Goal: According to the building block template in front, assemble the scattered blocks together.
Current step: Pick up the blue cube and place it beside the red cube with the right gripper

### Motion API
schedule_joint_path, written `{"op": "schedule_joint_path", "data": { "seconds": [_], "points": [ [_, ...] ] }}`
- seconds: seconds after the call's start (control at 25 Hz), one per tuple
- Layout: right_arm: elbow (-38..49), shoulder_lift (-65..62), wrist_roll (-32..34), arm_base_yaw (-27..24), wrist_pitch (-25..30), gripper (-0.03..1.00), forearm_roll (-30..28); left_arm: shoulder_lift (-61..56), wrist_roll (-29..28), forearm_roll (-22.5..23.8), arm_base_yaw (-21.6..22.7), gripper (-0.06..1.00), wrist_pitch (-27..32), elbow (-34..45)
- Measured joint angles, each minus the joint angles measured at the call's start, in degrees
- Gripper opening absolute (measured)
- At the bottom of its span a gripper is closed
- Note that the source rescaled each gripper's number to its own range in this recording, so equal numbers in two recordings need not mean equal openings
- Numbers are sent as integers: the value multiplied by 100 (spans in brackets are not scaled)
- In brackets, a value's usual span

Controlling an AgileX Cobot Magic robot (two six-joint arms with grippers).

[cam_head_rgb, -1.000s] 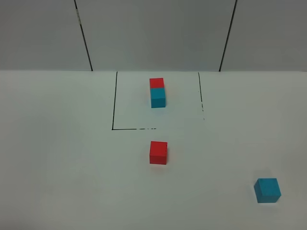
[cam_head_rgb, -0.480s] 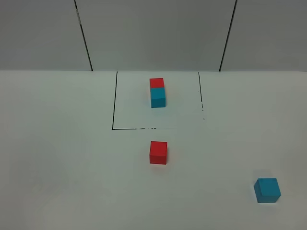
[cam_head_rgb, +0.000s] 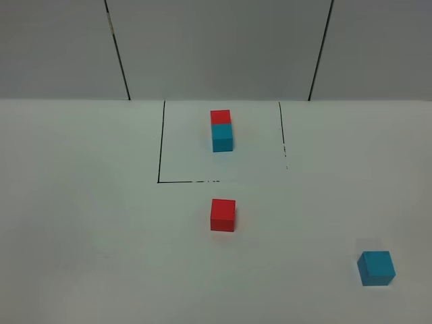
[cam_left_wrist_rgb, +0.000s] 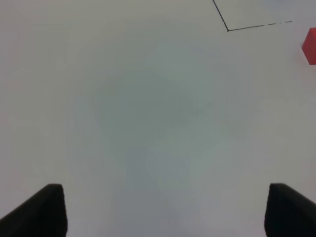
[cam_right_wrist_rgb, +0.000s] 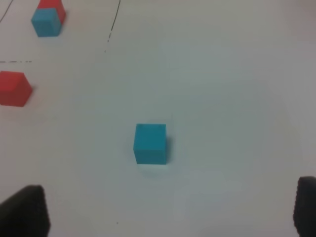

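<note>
There are four cubes on the worktop [cam_head_rgb: 81, 223]: two red and two teal-blue. One red and one teal-blue cube are stuck together as one piece, the building block template [cam_head_rgb: 221, 131]. The other two are loose: one red cube [cam_head_rgb: 223, 214] and one teal-blue cube [cam_head_rgb: 376, 267]. One box shape [cam_head_rgb: 160, 142] is drawn in thin black lines. Two dark left fingers [cam_left_wrist_rgb: 47, 212] show, and two dark right fingers [cam_right_wrist_rgb: 24, 212].
</note>
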Motion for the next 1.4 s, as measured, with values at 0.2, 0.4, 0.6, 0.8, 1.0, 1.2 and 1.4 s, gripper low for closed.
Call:
{"op": "schedule_joint_path", "data": {
  "seconds": [0.2, 0.4, 0.6, 0.8, 1.0, 1.2, 1.4],
  "points": [
    [0, 0, 0, 0, 0, 100, 0, 0, -131, 89, 0, 89, -29, 0],
    [0, 0, 0, 0, 0, 100, 0, 0, -143, 91, 0, 89, -31, 0],
    [0, 0, 0, 0, 0, 100, 0, 0, -153, 91, 0, 89, -31, 0],
    [0, 0, 0, 0, 0, 100, 0, 0, -316, 181, 0, 89, -35, 0],
    [0, 0, 0, 0, 0, 100, 0, 0, -368, 212, 0, 89, -35, 0],
    [0, 0, 0, 0, 0, 100, 0, 0, -368, 230, 0, 89, -35, 0],
    [0, 0, 0, 0, 0, 100, 0, 0, -387, 230, 0, 89, -35, 0]
  ]
}}
